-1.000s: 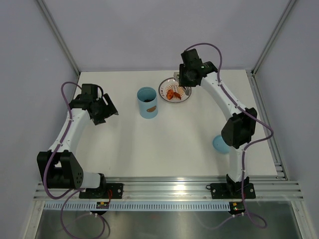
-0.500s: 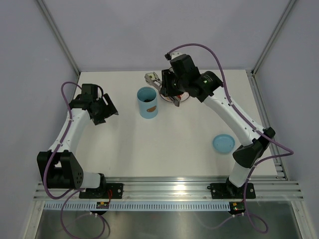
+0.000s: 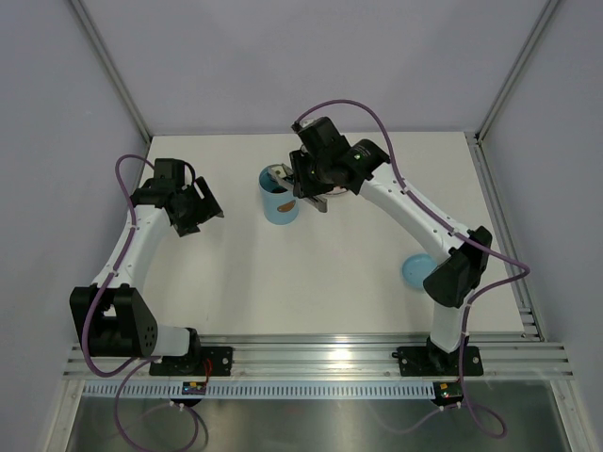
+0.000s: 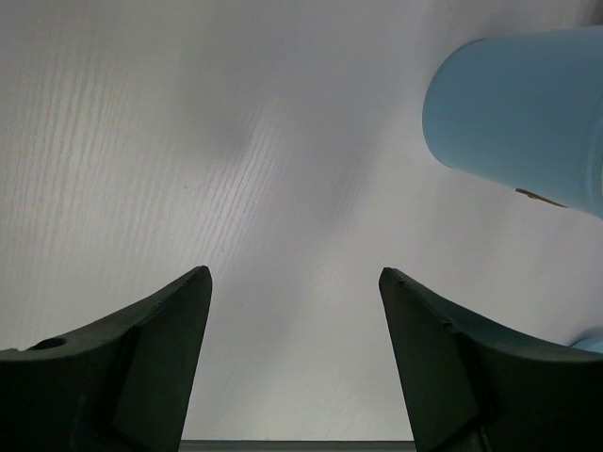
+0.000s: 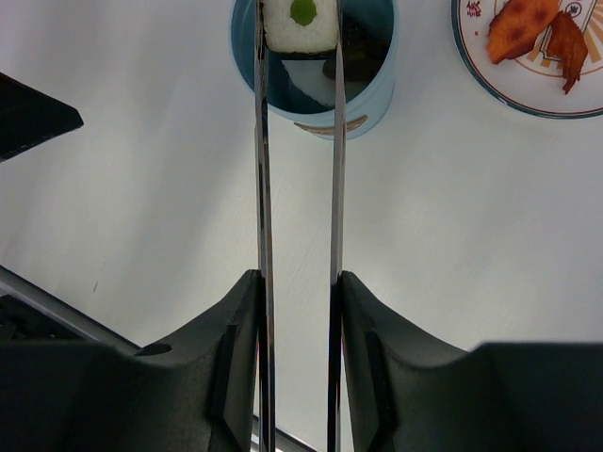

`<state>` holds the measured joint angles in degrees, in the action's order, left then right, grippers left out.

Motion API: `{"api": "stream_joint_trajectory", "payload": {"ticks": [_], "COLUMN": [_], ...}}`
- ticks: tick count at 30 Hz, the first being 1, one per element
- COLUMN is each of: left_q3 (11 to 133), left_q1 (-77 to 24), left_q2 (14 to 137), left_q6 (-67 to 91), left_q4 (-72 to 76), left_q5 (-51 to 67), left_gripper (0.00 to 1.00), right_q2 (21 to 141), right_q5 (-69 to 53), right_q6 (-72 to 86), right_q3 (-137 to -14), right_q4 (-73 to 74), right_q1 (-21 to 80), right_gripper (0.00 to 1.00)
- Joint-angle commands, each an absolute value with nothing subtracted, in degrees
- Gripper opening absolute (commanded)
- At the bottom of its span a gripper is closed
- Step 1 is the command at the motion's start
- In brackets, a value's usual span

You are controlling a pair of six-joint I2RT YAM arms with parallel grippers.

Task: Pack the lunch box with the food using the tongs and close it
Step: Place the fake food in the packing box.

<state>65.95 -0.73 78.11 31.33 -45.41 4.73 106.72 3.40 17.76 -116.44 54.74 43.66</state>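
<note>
Right hand (image 5: pixel 297 287) holds tongs (image 5: pixel 337 188) pointing ahead and to the left, tips over lunch box (image 5: pixel 375 105).

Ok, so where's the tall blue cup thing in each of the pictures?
Top external: the lunch box stands just left of the middle, in the upper half of the picture.
Left wrist: upper right corner, with only its side showing.
Right wrist: top middle, seen from above with its mouth open.
Shared landmark: the small brown mark on its side, which shows in both wrist views.

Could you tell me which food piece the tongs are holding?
The white, green-centred piece over the lunch box; the orange pieces lie on the plate.
</note>
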Motion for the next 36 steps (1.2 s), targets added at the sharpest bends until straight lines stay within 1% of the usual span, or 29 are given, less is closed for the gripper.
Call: {"api": "stream_joint_trajectory", "payload": {"ticks": [1,5,6,9,10,16,27,36], "left_q3": [66.9,66.8,66.8,66.7,66.6,66.3,66.3,66.7], "left_q1": [-0.4,-0.4,-0.4,-0.4,-0.4,-0.4,-0.4,-0.4], "left_q2": [76.6,76.7,76.7,77.0,77.0,76.9,76.7,76.3], "left_q6": [31.3,31.2,31.1,31.2,31.1,31.3,31.2,31.0], "left_q4": [-44.0,-44.0,-44.0,-44.0,-43.9,-43.8,-43.9,-44.2], "left_q5": [5.2,5.1,5.1,5.2,5.2,5.3,5.4,5.3], "left_gripper": [0.77,0.76,0.76,0.77,0.76,0.77,0.76,0.77], "right_q2": [107.9,108.3,108.3,108.2,108.2,108.0,107.9,102.0], "right_q5": [2.6,2.4,2.5,2.6,2.5,2.6,3.4,11.7], "right_q6": [16.6,16.5,16.5,16.5,16.5,16.5,16.6,15.9], "right_q3": [-118.8,-119.1,-119.1,-119.2,-119.3,-119.6,-122.0,-120.2], "right_q4": [54.1,54.1,54.0,54.1,54.1,54.1,54.6,52.6], "right_q1": [44.1,44.1,44.1,44.1,44.1,44.3,44.6,44.1], "right_gripper": [0.24,0.34,0.4,0.45,0.48,0.5,0.5,0.48]}}
